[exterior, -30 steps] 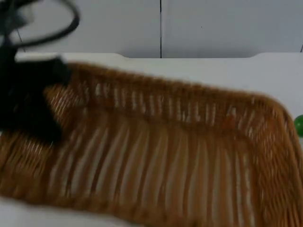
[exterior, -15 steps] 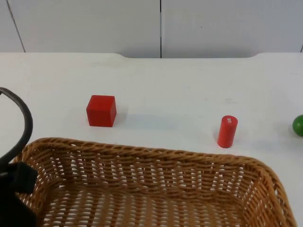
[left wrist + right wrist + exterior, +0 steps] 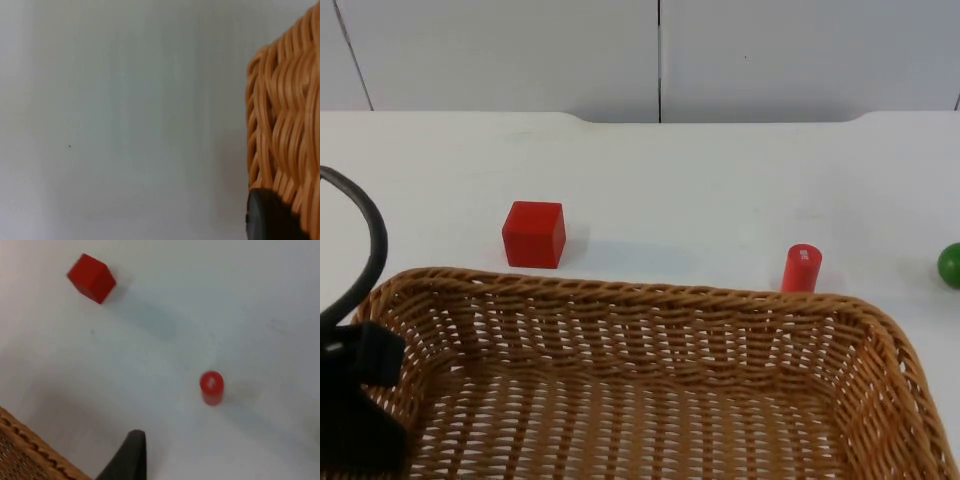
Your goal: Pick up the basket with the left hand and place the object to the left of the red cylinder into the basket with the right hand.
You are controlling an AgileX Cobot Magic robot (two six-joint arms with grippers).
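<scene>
White tabletop (image 3: 720, 180), grey partition wall (image 3: 520, 60) behind.
Wall has a dark vertical seam (image 3: 659, 60); tabletop's far edge meets it.

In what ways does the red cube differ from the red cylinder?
The red cube has flat square faces; the red cylinder is round and slimmer. The cube stands fully clear of the basket; the cylinder's base is hidden behind its rim in the top view. Both are red and rest on the white table.

Tan woven basket (image 3: 650, 380), red cube (image 3: 534, 234) & cylinder (image 3: 801, 268), green ball (image 3: 950, 264), white table (image 3: 700, 180).
</scene>
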